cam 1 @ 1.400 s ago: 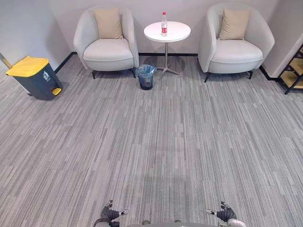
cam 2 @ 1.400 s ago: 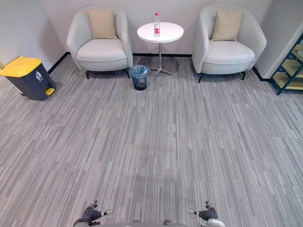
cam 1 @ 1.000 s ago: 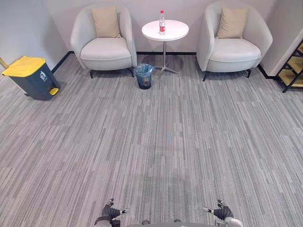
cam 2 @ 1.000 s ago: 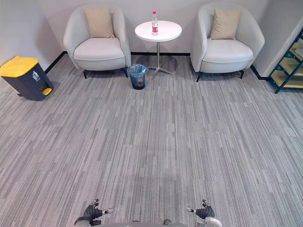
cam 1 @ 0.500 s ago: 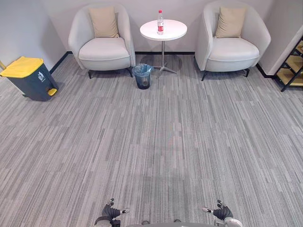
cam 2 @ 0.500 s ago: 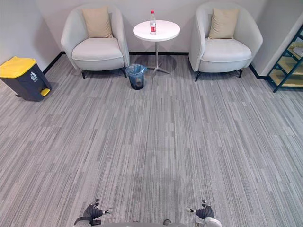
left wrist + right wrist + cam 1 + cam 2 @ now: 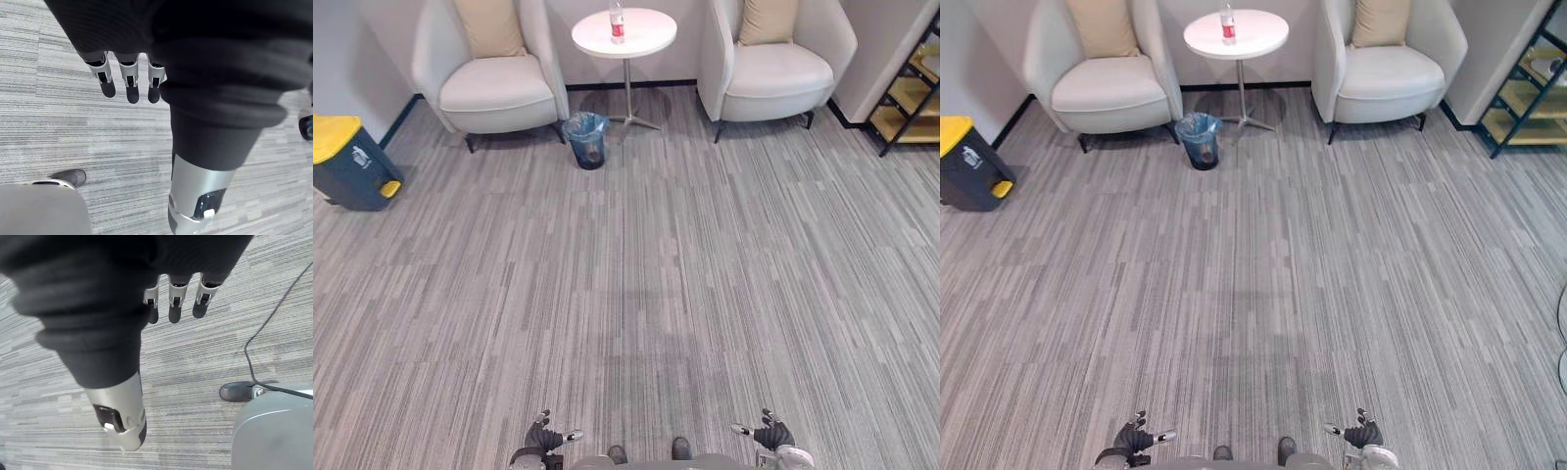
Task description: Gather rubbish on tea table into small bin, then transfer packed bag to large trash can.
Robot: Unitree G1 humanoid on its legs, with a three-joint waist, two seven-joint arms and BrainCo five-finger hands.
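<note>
The top edge cuts off the top of the bottle [image 7: 617, 23] on the tea table [image 7: 636, 39], as well as the backs of the left armchair [image 7: 494, 88] and the right armchair [image 7: 773, 69]. The large trash can [image 7: 347, 164] is clipped by the left edge and the shelf [image 7: 913, 93] by the right. What lies inside the small bin [image 7: 585, 139] is too small to tell. The left hand [image 7: 544, 441] and right hand [image 7: 769, 434] are partly cut by the bottom edge, and in the wrist views dark ribbed covers [image 7: 220, 73] hide the palms.
</note>
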